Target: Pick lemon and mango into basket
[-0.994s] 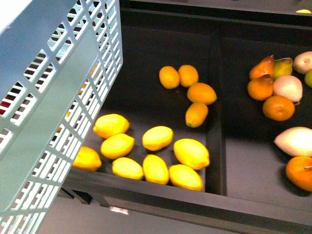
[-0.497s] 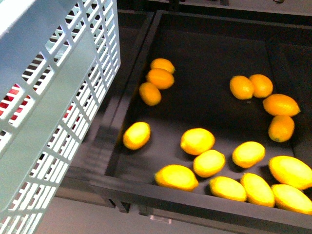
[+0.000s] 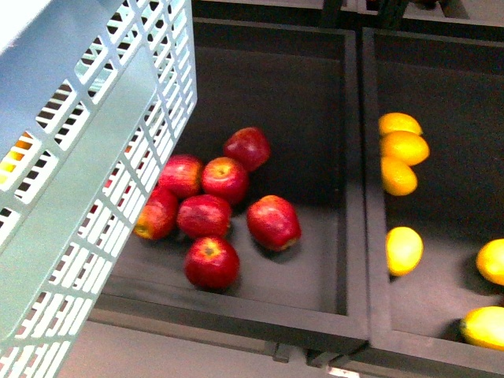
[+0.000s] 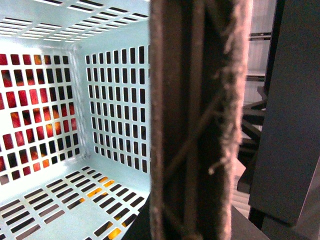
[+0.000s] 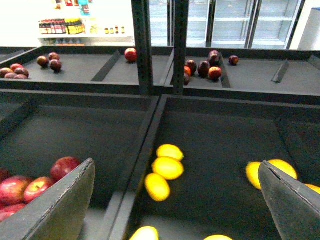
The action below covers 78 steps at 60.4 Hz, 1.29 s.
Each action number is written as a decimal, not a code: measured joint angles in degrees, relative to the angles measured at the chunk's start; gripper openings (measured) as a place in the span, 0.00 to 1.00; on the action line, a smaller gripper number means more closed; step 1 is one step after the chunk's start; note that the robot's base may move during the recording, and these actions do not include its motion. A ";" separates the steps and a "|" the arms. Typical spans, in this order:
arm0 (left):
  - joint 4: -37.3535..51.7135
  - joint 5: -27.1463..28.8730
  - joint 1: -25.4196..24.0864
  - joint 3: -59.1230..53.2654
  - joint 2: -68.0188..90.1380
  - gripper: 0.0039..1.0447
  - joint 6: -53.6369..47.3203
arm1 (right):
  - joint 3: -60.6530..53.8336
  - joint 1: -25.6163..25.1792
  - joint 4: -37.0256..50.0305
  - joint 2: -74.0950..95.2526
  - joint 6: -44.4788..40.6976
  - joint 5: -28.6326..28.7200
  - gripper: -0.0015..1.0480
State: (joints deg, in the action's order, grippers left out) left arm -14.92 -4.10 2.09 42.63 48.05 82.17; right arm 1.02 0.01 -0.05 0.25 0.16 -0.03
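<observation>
The pale teal basket point(image 3: 79, 157) fills the left of the front view, held up and tilted. In the left wrist view its slotted inside point(image 4: 75, 50) is empty, and my left gripper point(image 4: 192, 215) is shut on its brown handle point(image 4: 195, 120). Three small plump lemons point(image 3: 405, 147) lie in the right-hand bin; they also show in the right wrist view point(image 5: 168, 167). Longer yellow fruits like mangoes point(image 3: 484, 327) lie at the right edge. My right gripper point(image 5: 175, 200) is open and empty above that bin, apart from the fruit.
Several red apples point(image 3: 205, 216) lie in the left bin, next to the basket. A raised black divider point(image 3: 354, 197) separates the two bins. A higher shelf point(image 5: 225, 75) behind holds red and dark fruits, with upright posts point(image 5: 142, 45) in front of it.
The front view has swept left: the yellow fruits have slid to the right edge and the red apple bin has come into view. The basket keeps its place in the view.
</observation>
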 joint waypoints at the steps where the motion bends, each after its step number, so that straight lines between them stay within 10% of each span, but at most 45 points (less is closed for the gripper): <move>1: 0.00 0.02 0.00 0.00 0.00 0.04 0.00 | 0.00 0.00 0.00 0.00 -0.02 -0.04 0.92; 36: -6.82 -4.04 0.31 3.06 2.16 0.04 -9.88 | 0.00 -0.04 0.00 0.00 0.00 0.20 0.92; 47: -1.46 0.85 7.56 8.76 14.49 0.04 -33.94 | 0.00 -0.04 0.00 0.00 0.00 0.15 0.92; 78: 5.29 -5.01 28.65 32.41 47.30 0.04 -30.32 | 0.00 -0.04 0.00 0.00 0.00 0.04 0.92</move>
State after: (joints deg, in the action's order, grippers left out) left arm -9.63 -9.10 30.74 75.05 95.35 51.86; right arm 1.02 -0.03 -0.05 0.25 0.16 0.01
